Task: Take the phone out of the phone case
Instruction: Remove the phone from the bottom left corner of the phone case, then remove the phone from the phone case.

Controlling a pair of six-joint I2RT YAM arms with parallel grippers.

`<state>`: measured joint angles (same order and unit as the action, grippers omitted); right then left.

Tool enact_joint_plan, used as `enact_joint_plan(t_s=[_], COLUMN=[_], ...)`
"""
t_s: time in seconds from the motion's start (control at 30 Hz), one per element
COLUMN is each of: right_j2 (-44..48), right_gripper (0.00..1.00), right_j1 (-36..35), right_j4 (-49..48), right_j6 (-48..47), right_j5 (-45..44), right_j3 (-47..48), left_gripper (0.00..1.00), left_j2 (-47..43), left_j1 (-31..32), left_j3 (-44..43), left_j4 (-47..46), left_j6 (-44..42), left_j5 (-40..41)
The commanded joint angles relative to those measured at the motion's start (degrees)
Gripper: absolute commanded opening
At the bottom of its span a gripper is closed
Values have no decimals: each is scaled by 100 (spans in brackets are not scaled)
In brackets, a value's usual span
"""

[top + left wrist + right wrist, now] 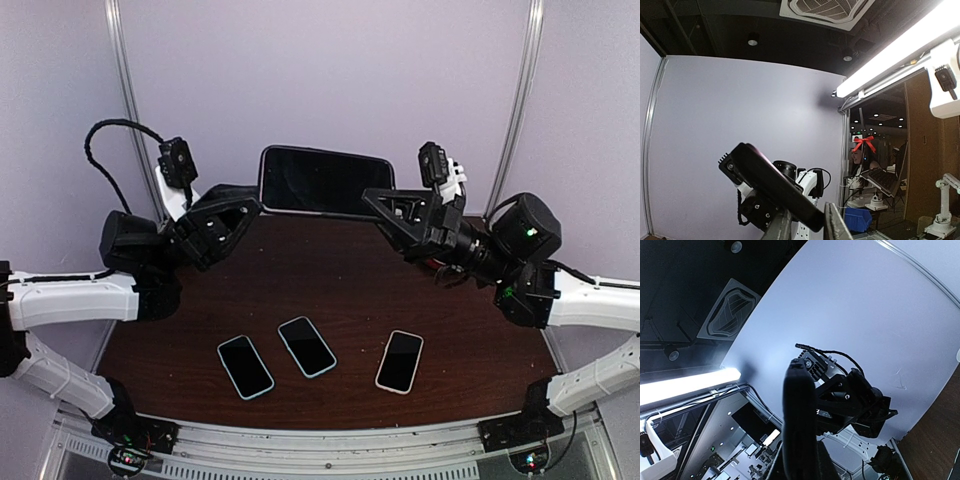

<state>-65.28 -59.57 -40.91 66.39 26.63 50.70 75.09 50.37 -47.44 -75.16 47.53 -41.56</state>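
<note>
Phone hangs in the air above the far side of the counter, long side level, dark screen facing the near edge, gripped at both ends. My left pincer is nearly closed on its left end; in the left wrist view the slab runs slantwise between my fingers. My right pincer is clamped fully down on the lower right corner, and its own camera sees the phone edge-on, rising straight from the jaws. I judge that I hold it up like this so both arms can work on it freely: one end pinned, the other end held too. The case seems to be the lighter rim along the left and lower edges, though I cannot tell it apart from the phone with any certainty, so the two look not yet separated.

Three smaller phones lie flat in a row on the near counter, screens dark, well apart from my arms.

No brand, label or writing can be read on anything here.
</note>
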Motion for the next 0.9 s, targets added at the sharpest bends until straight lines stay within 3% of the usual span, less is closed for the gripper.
enact_joint_plan(t_s=[0.0, 0.3, 0.53, 0.73, 0.87], right_j2=[-201, -203, -48, 283, 353], right_gripper=[0, 0, 0, 0, 0], right_j1=[-490, -523, -507, -159, 55], right_j4=[53, 113, 915, 1344, 1509], right_j6=[737, 651, -8, -458, -675], right_j5=[1094, 1084, 793, 650, 769], right_j3=[315, 380, 418, 327, 353], left_gripper=[0, 0, 0, 30, 41], left_j2=[587, 855, 577, 63, -288], left_j1=[-197, -427, -430, -425, -428], left_j3=[-88, -187, -146, 237, 432], left_j4=[564, 897, 1607, 1850, 1933], left_j6=[-304, -162, -519, -761, -770], left_j5=[-225, -180, -81, -182, -425])
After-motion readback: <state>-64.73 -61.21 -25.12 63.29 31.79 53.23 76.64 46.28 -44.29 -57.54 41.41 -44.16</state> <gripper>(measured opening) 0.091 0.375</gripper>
